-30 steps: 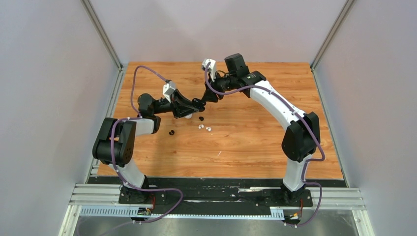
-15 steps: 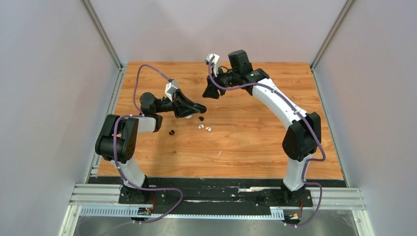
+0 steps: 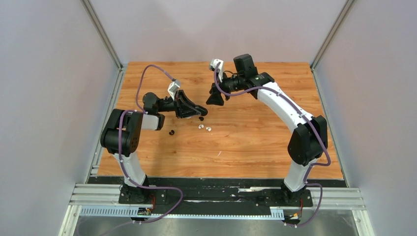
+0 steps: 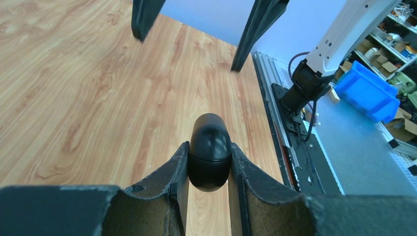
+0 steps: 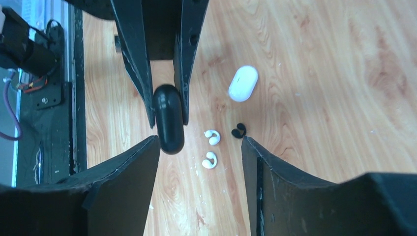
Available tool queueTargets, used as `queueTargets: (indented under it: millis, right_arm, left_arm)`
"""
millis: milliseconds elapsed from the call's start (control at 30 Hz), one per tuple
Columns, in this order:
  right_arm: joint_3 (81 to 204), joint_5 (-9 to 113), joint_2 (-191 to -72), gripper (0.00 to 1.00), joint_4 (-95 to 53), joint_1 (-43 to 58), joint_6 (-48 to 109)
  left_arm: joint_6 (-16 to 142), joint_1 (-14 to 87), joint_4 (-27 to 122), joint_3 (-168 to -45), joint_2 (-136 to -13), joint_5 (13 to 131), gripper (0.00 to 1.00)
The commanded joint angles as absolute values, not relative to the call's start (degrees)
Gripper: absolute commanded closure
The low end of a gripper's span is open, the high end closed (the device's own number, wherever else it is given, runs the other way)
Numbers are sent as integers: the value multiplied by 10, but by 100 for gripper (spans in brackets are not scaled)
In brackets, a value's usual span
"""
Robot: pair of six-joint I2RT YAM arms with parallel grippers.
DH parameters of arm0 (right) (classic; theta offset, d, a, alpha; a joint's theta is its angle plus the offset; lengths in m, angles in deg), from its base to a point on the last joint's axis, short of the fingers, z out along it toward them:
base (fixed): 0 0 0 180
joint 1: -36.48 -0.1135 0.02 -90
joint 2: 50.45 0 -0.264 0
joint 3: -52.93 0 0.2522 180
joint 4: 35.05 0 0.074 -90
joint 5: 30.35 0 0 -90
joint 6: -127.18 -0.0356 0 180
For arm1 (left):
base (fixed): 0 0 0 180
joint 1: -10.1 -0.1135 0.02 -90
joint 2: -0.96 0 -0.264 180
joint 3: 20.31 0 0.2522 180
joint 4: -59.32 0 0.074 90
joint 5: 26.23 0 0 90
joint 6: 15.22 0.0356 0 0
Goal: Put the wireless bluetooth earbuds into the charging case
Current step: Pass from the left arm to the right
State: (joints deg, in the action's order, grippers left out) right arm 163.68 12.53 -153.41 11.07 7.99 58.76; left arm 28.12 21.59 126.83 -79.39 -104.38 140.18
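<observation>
- Left gripper pinches the closed black case by its sides.
- Right gripper is spread wide, holding nothing, facing that case with a gap between.
- White bud, second white bud and black bud lie loose on the table, near the white case.
- Other black bud lies apart, nearer the left arm.

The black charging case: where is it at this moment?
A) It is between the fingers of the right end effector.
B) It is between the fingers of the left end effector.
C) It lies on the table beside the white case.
B: the black charging case sits clamped in the left end effector, above the table, while the right end effector stands open with nothing in it.
</observation>
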Motion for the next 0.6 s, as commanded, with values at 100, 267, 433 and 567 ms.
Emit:
queueTargets:
  millis: [100,267,433,567]
  right_arm:
    - [1609,101,-1537,39,110,72,647]
    - [1604,52,-1545,38,118,68,646]
    - [1589,37,-1554,35,120,53,645]
    - [1591,31,-1566,37,119,48,637]
  left_arm:
    - [276,215,1322,-798,-1017,1429,100]
    - [278,214,1321,-798,-1016,1426,100]
    - [278,215,1321,-799,-1013,1426,100]
    - [277,215,1321,-799,-1011,1429,100]
